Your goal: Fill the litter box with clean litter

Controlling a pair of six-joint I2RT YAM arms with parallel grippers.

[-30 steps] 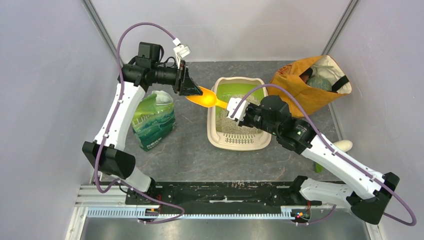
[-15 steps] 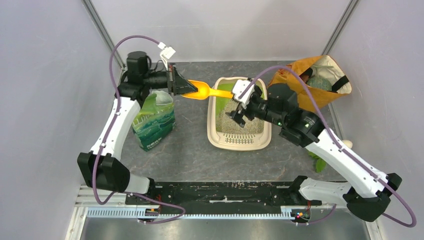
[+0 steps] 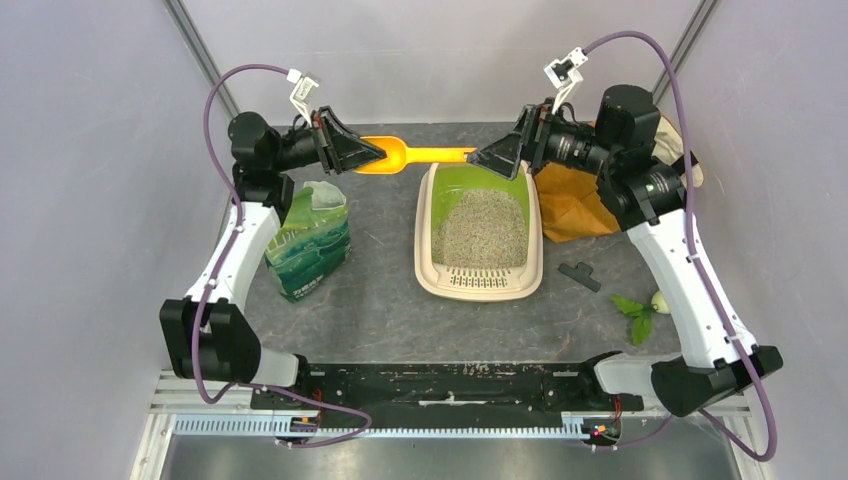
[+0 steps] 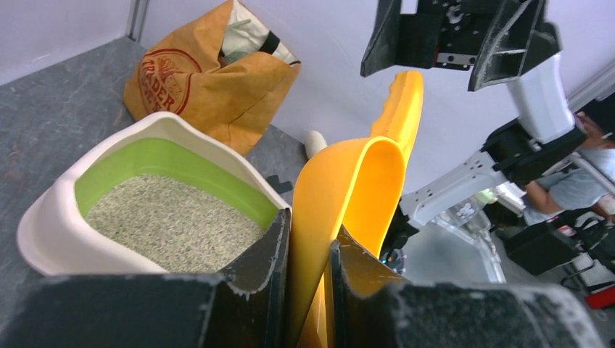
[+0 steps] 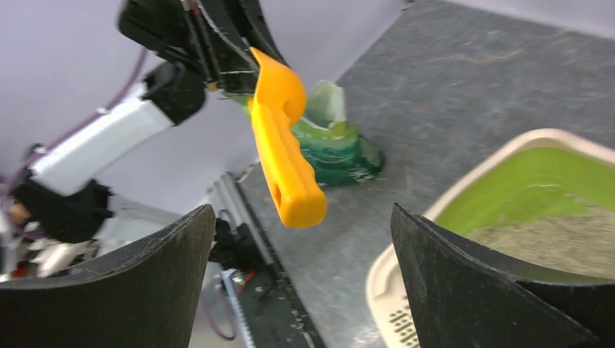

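Top external hides a good deal from you. The right arm (image 3: 690, 270) covers most of the orange fabric bag (image 3: 568, 205), and the right jaws overlap the far right corner of the litter box (image 3: 421, 250). The bowl of the orange scoop (image 3: 415, 156) shows largely past the left jaws, and no granules show in it. A small black piece (image 3: 580, 274) lies on the counter (image 3: 380, 300) right of the box. Beside the right arm are something leafy green (image 3: 634, 312) and a small white object (image 3: 660, 298), both too small to name.

In the right wrist view the box is blurred and cut off by one black finger (image 5: 471, 290). In the left wrist view its near end is hidden behind the jaws.

The litter box sits flat mid-counter, between the two arms and right of the green printed bag (image 3: 308, 245). It has a beige rim, a lime-green inside that shows bare at the far end, and a slotted grate (image 3: 480, 283) at the near end. The clean litter (image 3: 483, 227), pale grey-beige and sandy, spreads from the grate toward the far end.

Your left jaws are pinched narrowly on the scoop's bowl. They hold it in the air by the box's far left corner, with the handle pointing right. Your right jaws stand wide apart and hold nothing. The handle tip sits before the gap, apart from both fingers.
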